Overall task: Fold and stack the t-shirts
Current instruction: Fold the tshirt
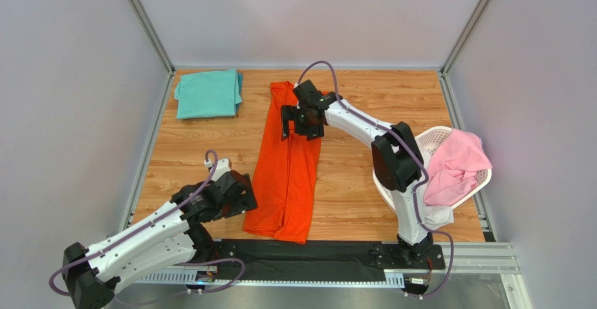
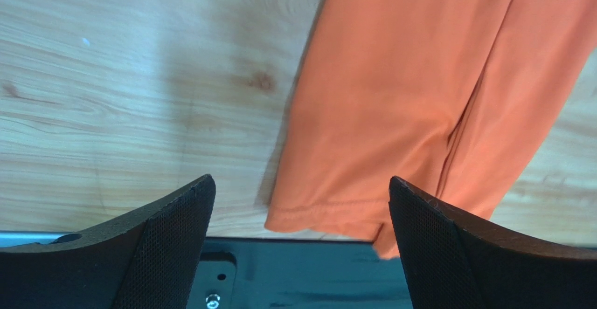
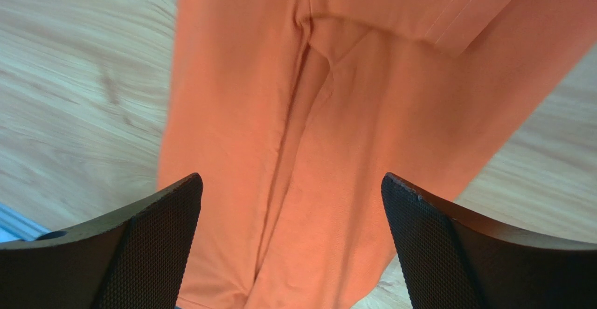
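Folding the orange shirt (image 1: pixel 287 169) looks half done: it lies as a long strip down the table's (image 1: pixel 350 190) middle, with the left gripper (image 1: pixel 242 197) by its near hem and the right gripper (image 1: pixel 298 128) over its far end, both wide open and empty, so next comes pinching an end.

Table (image 1: pixel 350 183): light wood-grain top, darker knots and streaks, close up in left wrist view. Back wall (image 1: pixel 308 15), left wall (image 1: pixel 63 113), right wall (image 1: pixel 539 78): plain pale grey-lilac panels, matte, closing table in on three sides. Silver left post (image 1: pixel 143 22) and right post (image 1: pixel 473 22) rise from far corners. Black strip (image 1: pixel 308 260) along near edge; silver rail (image 1: pixel 483 253) at its right end. Light soft, even; faint shadows on wood.
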Controlling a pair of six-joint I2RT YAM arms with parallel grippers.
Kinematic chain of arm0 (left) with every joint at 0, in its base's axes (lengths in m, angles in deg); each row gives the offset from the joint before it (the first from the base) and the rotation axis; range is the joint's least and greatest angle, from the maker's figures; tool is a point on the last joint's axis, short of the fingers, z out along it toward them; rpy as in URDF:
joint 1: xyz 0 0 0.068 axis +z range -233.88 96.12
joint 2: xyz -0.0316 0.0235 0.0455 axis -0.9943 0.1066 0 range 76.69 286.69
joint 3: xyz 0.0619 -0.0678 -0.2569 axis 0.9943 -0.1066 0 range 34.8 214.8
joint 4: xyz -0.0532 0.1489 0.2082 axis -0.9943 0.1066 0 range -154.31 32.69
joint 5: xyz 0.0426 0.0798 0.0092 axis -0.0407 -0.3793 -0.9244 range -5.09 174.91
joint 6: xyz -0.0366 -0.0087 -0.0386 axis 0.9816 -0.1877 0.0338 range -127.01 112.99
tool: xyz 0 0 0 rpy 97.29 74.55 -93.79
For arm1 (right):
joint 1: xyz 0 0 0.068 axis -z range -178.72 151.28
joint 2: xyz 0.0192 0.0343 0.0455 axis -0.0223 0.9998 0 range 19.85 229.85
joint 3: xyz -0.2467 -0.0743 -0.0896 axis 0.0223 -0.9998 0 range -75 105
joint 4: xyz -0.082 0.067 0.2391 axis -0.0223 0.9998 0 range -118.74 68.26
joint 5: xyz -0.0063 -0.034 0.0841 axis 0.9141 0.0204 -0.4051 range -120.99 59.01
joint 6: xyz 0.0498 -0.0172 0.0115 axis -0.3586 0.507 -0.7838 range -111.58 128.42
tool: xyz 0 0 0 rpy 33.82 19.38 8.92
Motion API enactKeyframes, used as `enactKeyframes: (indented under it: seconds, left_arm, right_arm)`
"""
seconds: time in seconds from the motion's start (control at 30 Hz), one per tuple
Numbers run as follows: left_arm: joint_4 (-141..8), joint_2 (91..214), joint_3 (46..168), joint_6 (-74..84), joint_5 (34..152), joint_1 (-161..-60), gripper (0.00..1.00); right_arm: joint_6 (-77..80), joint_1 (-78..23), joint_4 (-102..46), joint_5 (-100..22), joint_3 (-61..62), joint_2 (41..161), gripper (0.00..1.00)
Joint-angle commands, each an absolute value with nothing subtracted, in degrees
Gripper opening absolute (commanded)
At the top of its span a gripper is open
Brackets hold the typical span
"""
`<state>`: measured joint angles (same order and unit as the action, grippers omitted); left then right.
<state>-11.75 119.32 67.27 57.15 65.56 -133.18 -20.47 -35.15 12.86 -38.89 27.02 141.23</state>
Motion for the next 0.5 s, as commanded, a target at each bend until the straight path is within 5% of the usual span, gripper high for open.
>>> enactKeyframes:
  seconds: [0.0, 0.47]
  left_arm:
    - [-16.22, 115.9, 64.43, 52.32, 73.46, -132.66, 1.0]
    - [-23.7, 120.36, 58.45, 54.6, 79.29, -132.49, 1.0]
  right_arm:
    - [-20.94, -35.46, 13.27, -35.83, 26.08, 142.89, 1.0]
    - [-17.35, -30.55, 17.4, -35.47, 34.51, 154.4, 1.0]
